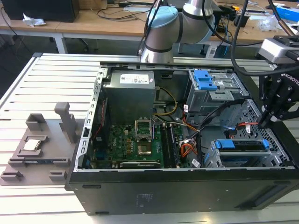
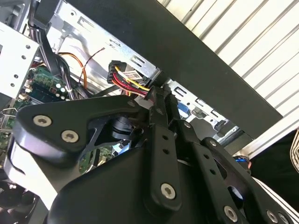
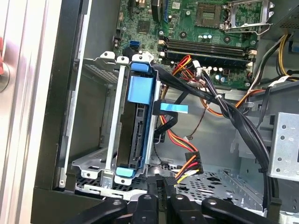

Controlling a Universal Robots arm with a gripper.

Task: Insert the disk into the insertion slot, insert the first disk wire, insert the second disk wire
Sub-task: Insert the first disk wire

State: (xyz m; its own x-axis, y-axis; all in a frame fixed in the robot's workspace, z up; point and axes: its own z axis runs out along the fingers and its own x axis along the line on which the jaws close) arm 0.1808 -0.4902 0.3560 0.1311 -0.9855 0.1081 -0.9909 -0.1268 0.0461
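The gripper (image 3: 159, 185) was clamped shut on a disk wire (image 2: 134, 84), near the disk (image 3: 135, 126) seated in the insertion slot (image 3: 95, 162). The computer case (image 1: 163, 196) lay on a slatted grey table (image 1: 42, 79), the slot at the exterior view's four o'clock, wooden workbenches (image 1: 93, 19) at twelve.

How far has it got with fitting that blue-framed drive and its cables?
Done: the disk sits inside the insertion slot. In hand: the gripper looks closed on the plug end of the second disk wire, the red and yellow one, held beside the cage. Left: only the wire with the blue tab is plugged into the disk's socket edge, so the second wire remains.
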